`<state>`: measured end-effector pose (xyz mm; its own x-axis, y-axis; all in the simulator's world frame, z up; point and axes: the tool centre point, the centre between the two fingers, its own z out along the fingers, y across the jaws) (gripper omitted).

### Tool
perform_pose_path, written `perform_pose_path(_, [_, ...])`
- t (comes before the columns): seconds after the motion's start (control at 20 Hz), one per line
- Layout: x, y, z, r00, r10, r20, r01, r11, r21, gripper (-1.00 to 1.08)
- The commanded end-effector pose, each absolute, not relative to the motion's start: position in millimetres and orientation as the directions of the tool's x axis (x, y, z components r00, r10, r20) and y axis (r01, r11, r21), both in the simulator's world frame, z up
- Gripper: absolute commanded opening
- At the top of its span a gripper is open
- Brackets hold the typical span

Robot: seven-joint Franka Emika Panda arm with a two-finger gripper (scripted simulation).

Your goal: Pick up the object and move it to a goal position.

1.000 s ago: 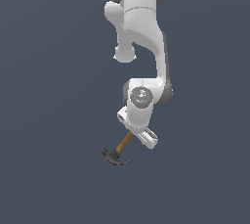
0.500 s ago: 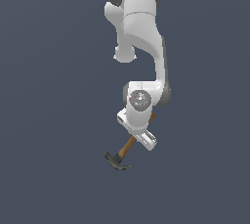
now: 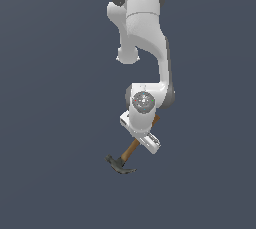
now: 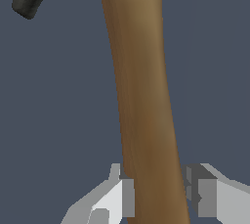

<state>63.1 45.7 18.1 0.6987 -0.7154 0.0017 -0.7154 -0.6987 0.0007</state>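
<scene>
We are looking at the white robot arm, which is reaching down over a plain dark grey-blue ground. The gripper is holding the hammer by its brown wooden handle, with one finger pressing on each side. The handle is slanting down toward the exterior view's left, and the dark metal head is hanging below the gripper.
</scene>
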Motion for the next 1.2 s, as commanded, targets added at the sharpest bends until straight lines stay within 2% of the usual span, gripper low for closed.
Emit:
perform_pose_path(0.0, [61.4,44.0,19.1,0.698,-0.716,0.001,-0.716,-0.698,0.002,-1.00])
perform_pose_path(0.5, [41.5,31.1,49.1,0.698,-0.716,0.000,-0.716,-0.698,0.001,-1.00])
perform_pose_path(1.15, [-10.9,-4.2,131.2,0.700,-0.714,-0.001,-0.714,-0.700,-0.001,-1.00])
